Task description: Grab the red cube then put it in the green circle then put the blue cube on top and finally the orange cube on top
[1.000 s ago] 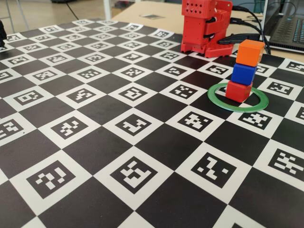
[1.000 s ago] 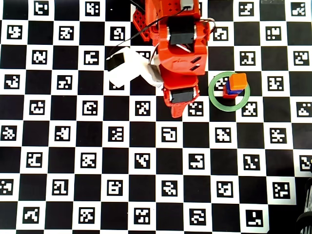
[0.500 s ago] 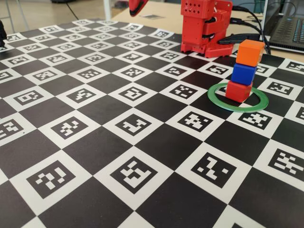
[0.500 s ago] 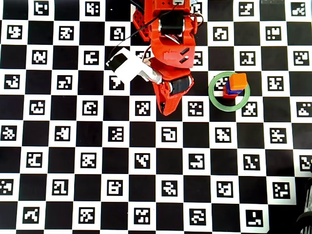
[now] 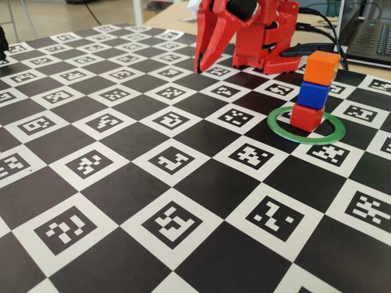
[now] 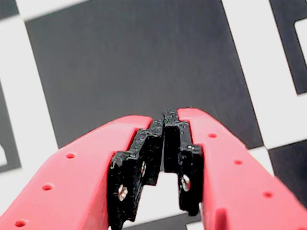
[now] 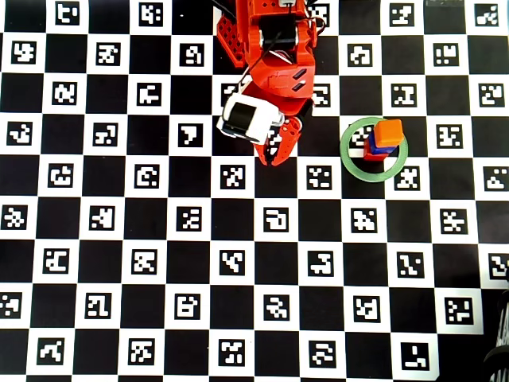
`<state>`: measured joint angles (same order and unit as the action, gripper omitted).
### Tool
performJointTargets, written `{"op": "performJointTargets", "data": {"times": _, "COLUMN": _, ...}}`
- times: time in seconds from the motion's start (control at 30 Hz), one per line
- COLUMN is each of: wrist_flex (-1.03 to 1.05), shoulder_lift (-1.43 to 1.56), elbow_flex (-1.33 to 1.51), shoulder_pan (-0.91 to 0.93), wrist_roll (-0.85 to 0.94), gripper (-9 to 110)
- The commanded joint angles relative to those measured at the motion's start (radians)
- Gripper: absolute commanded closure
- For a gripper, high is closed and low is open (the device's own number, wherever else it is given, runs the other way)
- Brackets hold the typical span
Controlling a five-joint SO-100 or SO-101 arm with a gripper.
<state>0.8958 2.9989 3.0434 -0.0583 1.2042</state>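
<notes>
Inside the green circle (image 5: 306, 125) stands a three-cube tower: the red cube (image 5: 306, 116) at the bottom, the blue cube (image 5: 313, 94) on it, the orange cube (image 5: 322, 67) on top, each turned a little against the next. The hand (image 5: 198, 68) hangs well apart from the green circle, to its left in the fixed view, closed on nothing, its black pads (image 6: 186, 152) touching at the tips. The desk (image 5: 122, 189) bears a black-and-white checkerboard of coded marker squares with no readable writing.
</notes>
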Motion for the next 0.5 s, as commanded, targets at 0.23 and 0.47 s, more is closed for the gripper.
{"op": "performJointTargets", "data": {"times": 0.23, "wrist_flex": 0.132, "shoulder_lift": 0.201, "elbow_flex": 0.124, "shoulder_pan": -0.011, "wrist_roll": 0.153, "gripper": 108}}
{"op": "performJointTargets", "data": {"times": 0.47, "wrist_flex": 0.235, "shoulder_lift": 0.258, "elbow_flex": 0.124, "shoulder_pan": 0.021, "wrist_roll": 0.227, "gripper": 108}}
